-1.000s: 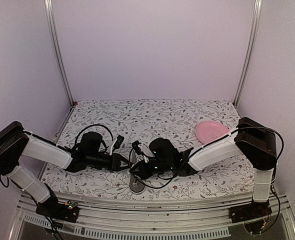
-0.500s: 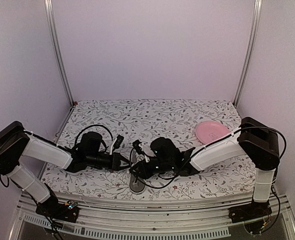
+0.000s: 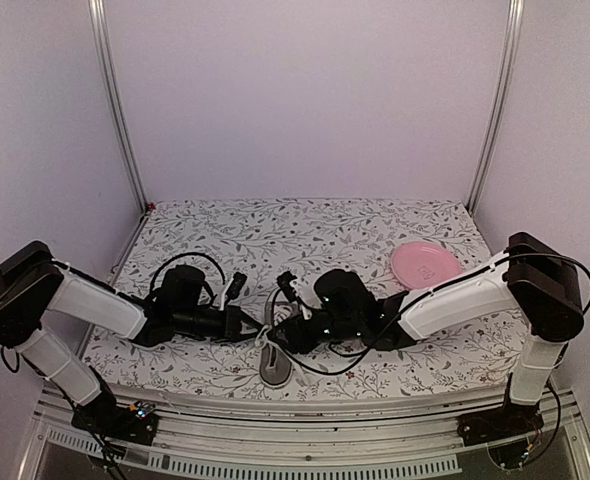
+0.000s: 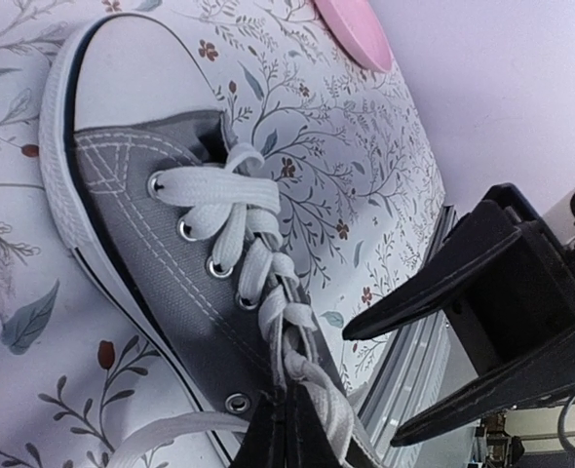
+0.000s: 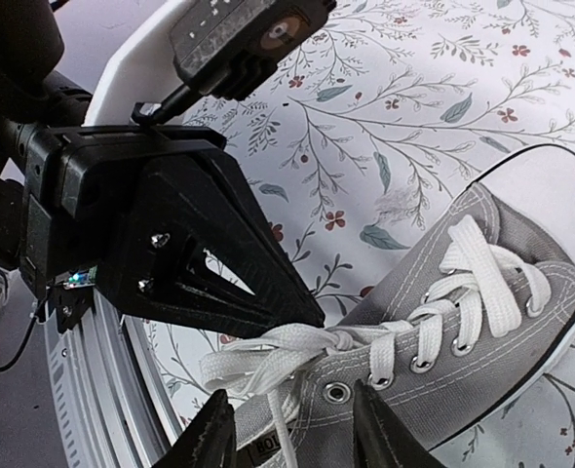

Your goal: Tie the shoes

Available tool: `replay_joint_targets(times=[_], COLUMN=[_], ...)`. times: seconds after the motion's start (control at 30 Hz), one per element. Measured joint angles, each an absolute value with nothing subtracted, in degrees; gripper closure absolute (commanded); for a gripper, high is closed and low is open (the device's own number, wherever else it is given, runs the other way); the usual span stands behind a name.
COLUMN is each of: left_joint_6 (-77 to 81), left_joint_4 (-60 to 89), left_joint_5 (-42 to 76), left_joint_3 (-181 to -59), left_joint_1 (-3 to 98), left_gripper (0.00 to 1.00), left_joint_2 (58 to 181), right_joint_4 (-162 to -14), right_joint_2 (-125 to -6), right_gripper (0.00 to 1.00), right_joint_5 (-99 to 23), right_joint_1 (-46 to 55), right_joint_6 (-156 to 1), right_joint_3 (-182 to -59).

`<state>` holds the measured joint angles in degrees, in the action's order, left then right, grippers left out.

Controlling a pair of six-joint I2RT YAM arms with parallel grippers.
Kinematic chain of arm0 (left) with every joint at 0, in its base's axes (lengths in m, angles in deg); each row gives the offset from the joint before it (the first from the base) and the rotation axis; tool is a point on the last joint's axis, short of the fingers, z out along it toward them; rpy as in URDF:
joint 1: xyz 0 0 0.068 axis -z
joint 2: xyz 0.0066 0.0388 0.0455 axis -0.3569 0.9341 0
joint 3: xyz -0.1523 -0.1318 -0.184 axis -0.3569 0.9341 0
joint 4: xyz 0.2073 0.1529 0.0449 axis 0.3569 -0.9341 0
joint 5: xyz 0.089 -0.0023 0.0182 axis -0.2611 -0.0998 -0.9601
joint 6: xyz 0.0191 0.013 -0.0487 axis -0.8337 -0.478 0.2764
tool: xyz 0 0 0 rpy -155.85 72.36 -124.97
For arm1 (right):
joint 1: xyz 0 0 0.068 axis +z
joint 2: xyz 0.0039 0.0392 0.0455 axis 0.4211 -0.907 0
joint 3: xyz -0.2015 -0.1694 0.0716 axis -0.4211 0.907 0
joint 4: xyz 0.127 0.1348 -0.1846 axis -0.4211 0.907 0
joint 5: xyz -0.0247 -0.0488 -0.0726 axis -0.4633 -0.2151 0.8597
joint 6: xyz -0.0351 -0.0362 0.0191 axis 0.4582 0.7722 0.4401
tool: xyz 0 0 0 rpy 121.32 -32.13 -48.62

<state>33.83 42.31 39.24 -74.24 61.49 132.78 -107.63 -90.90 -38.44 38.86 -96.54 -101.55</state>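
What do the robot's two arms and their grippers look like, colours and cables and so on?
Both the left arm and the right arm have white link shells with bulky black joints. The left gripper and the right gripper are matte black, with tapering, wedge-shaped fingers. Thin black cables loop loosely around the wrists.

sneaker (image 3: 274,368) mostly hidden from above, heel cut off in wrist views; left wrist view clips plate (image 4: 351,29).
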Motion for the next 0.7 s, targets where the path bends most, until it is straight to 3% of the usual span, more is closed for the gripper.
replay_joint_targets(times=[0.7], left_joint_6=[35.43], left_joint_4=[43.89], left_joint_5=[39.70], left_joint_3=[-73.87], left_joint_1=[61.45], left_gripper=[1.00], left_joint_2=[133.38], right_joint_4=[-95.47], right_joint_2=[-93.52], right_gripper=[0.65], right_joint_5=[-23.25], right_joint_1=[48.00], right_joint_6=[-76.43], right_joint_3=[-113.24])
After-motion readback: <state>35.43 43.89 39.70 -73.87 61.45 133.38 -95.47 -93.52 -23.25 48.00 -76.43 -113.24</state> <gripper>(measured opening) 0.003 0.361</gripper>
